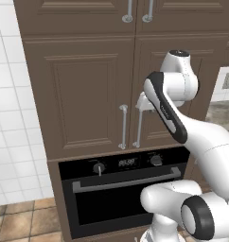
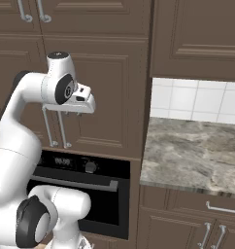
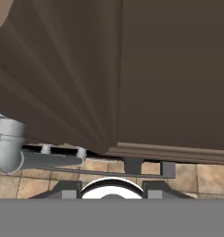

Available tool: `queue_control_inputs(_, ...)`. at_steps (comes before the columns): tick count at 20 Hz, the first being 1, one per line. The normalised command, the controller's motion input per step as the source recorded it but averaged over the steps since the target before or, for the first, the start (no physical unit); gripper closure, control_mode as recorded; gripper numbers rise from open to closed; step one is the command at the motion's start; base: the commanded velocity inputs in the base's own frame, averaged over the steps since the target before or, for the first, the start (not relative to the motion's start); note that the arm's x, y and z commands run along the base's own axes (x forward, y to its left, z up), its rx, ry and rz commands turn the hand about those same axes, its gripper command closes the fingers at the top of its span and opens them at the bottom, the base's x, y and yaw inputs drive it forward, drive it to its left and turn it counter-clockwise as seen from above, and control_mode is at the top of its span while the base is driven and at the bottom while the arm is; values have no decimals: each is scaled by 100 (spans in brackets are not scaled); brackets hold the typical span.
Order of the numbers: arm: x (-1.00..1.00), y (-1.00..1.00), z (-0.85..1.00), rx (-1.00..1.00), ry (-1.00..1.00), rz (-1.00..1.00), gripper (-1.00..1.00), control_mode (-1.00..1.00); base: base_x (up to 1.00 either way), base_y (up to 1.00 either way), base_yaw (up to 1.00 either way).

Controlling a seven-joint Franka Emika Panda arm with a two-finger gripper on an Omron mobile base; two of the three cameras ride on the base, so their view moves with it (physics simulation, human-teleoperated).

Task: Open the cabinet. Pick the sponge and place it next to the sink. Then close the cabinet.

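Note:
The cabinet [image 1: 83, 94] [image 2: 114, 92] is tall and dark brown, and both its doors are closed. Its two long silver bar handles [image 1: 123, 127] [image 2: 62, 129] hang side by side at the middle seam. My gripper [image 1: 140, 108] [image 2: 72, 114] [image 3: 150, 167] points down just in front of the top of the right door's handle [image 1: 137, 128]. In the hand view the fingertips [image 3: 132, 165] stand apart with a white and black part of the robot between them, and a curved silver handle end [image 3: 7, 148] lies to their left, outside them. The sponge is hidden. The sink is out of view.
A black oven [image 1: 126, 198] [image 2: 90, 189] with a grey bar handle sits under the cabinet. A grey stone counter [image 2: 192, 155] lies to the right, with brown lower doors [image 2: 207, 228] beneath it. White wall tiles [image 1: 7, 118] are on the left, and more cabinet doors [image 1: 88, 12] above.

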Motion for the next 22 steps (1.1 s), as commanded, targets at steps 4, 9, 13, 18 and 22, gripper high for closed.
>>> queue_control_inputs(4, -3, 0, 0, 0, 0, 0, -100, -100, 0, 0, 0)
queue_control_inputs(9, -1, 0, 0, 0, 0, 0, -100, -100, 0, 0, 0)
queue_control_inputs(13, -3, 0, 0, 0, -2, 0, -100, -100, 0, 0, 0)
queue_control_inputs(18, 0, 0, 0, 0, 0, 0, -100, -100, 0, 0, 0)
queue_control_inputs(22, 0, 0, 0, 0, 0, 0, -100, -100, 0, 0, 0)
